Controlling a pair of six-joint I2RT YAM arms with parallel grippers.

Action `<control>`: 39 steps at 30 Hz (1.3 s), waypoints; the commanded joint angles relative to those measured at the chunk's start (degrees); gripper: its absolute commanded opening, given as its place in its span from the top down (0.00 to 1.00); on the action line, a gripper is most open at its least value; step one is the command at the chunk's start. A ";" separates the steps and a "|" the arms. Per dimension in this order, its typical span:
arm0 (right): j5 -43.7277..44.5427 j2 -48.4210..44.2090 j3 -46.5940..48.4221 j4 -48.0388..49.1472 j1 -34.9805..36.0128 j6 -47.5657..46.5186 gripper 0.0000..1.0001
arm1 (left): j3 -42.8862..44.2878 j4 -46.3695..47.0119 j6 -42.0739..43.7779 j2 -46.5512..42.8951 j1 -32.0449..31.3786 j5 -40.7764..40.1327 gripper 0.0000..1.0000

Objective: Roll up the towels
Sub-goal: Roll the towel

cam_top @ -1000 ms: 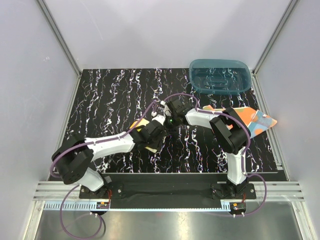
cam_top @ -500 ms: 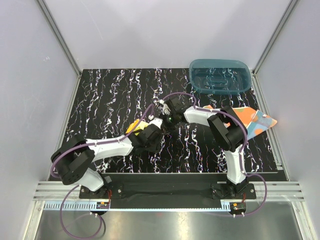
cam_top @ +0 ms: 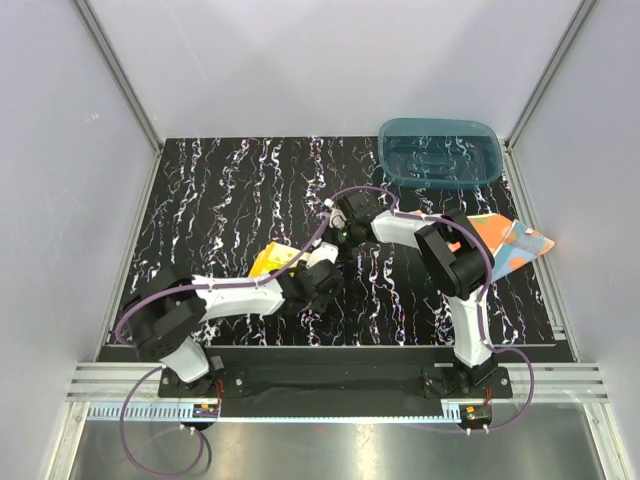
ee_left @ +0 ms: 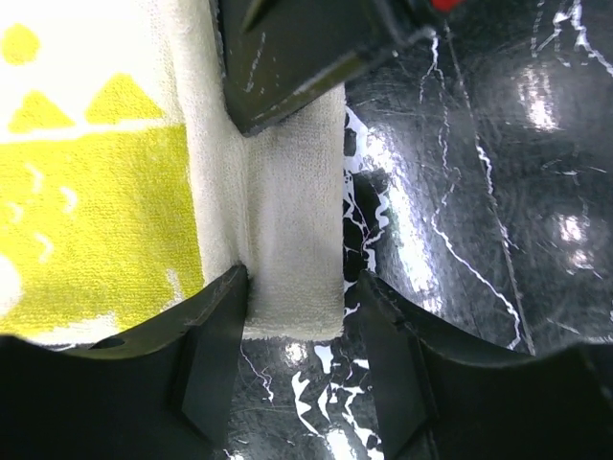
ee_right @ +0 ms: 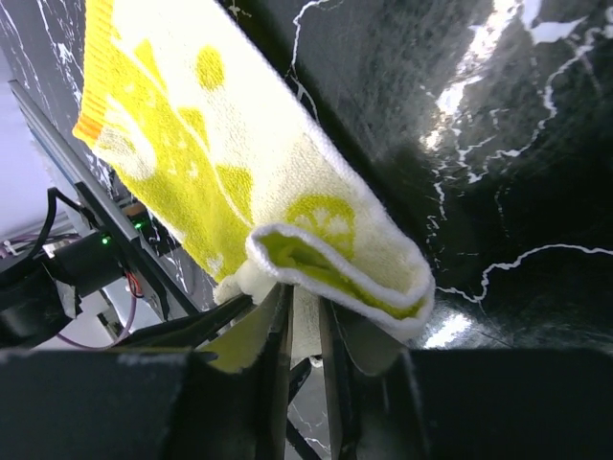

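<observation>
The yellow towel (cam_top: 268,262) lies mid-table, partly folded over itself. In the right wrist view its yellow, pale-patterned cloth (ee_right: 192,163) curls over my right gripper (ee_right: 305,316), which is starting to open at the towel's pale edge. In the top view the right gripper (cam_top: 343,238) meets my left gripper (cam_top: 322,272) at the towel's right end. In the left wrist view the left gripper (ee_left: 302,307) is open, its jaws straddling the pale end of the towel (ee_left: 278,220) down at the table. The orange dotted towel (cam_top: 510,245) lies flat at the right, partly hidden by the right arm.
A teal translucent tub (cam_top: 440,150) stands at the back right corner of the black marbled table (cam_top: 220,190). Grey walls and metal frame posts close in the table on three sides. Purple cables loop from both arms.
My left gripper has moved slightly nearer, uncovering more of the yellow towel on its left. My right gripper has stayed at the towel's end, shifted slightly away.
</observation>
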 commanded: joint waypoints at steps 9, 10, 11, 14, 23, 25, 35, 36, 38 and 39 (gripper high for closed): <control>4.59 3.83 1.16 -1.63 -3.74 0.32 0.72 | 2.84 -18.99 -7.40 9.26 -6.71 -6.19 0.58; 4.41 3.83 1.16 -1.72 -4.09 0.50 0.72 | 2.85 -19.60 -7.84 9.34 -6.89 -7.06 0.61; 4.06 3.92 1.16 -1.81 -4.35 0.59 0.71 | 2.85 -19.78 -8.54 9.35 -7.15 -7.68 0.62; 3.79 3.92 0.98 -2.77 -5.49 1.12 0.70 | 2.50 -19.69 -9.16 8.65 -7.59 -9.35 0.73; 6.87 4.01 1.69 -8.75 -8.13 -0.90 0.65 | -1.72 -10.83 -4.96 0.31 -7.86 -7.69 0.86; 7.39 3.83 1.42 -9.28 -8.22 -1.25 0.65 | -3.12 -7.50 -3.81 -4.16 -7.86 -5.77 0.86; 12.75 -3.98 -4.63 -11.65 -9.71 -2.48 0.62 | -10.07 5.97 2.70 -15.09 -7.77 6.55 0.86; 13.28 -6.16 -5.16 -11.91 -9.98 -2.57 0.62 | -10.60 7.54 2.70 -15.26 -7.68 7.16 0.86; 15.38 -8.37 -6.22 -13.14 -10.77 -3.01 0.60 | -11.13 9.30 2.53 -16.05 -7.16 9.53 0.86; 15.92 -10.47 -6.92 -13.67 -10.95 -3.19 0.60 | -11.56 10.79 2.35 -16.32 -6.98 10.41 0.86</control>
